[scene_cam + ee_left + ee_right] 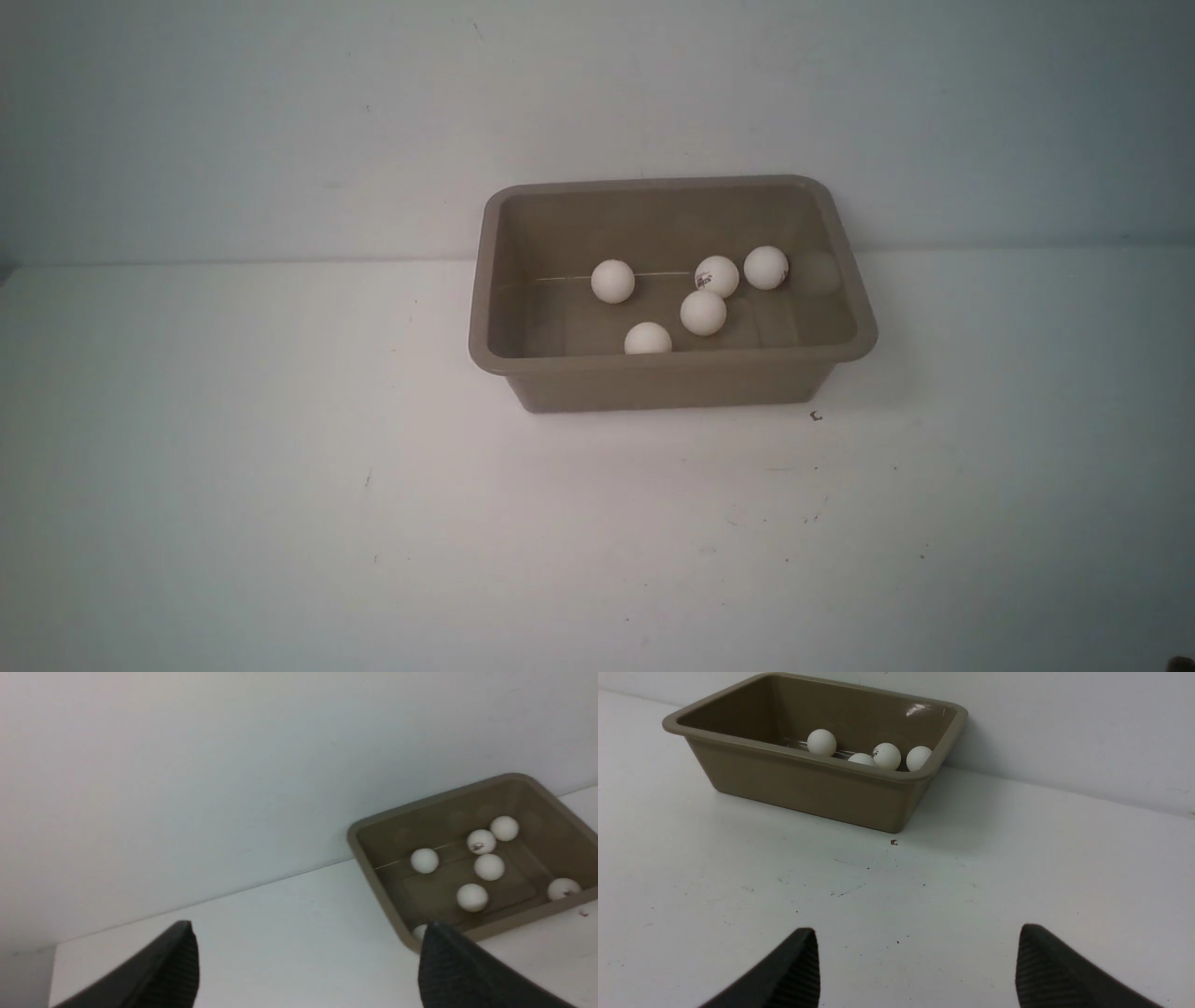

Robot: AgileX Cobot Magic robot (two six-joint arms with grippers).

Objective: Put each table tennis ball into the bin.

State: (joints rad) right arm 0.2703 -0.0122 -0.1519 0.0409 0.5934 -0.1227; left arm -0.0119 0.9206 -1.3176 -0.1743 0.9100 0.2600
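Inside the bin (845, 280) lie seven balls (703, 313); both grippers (308, 966) (917, 966) are spread and empty. Bumping the bin could spill them.

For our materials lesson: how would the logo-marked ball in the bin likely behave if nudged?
The logo-marked ball is round and smooth, so it would probably roll. It looks small, likely light. The bin has walls that should contain it.

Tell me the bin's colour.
The bin is plain taupe, a grey-brown; the right wrist view shows it best.
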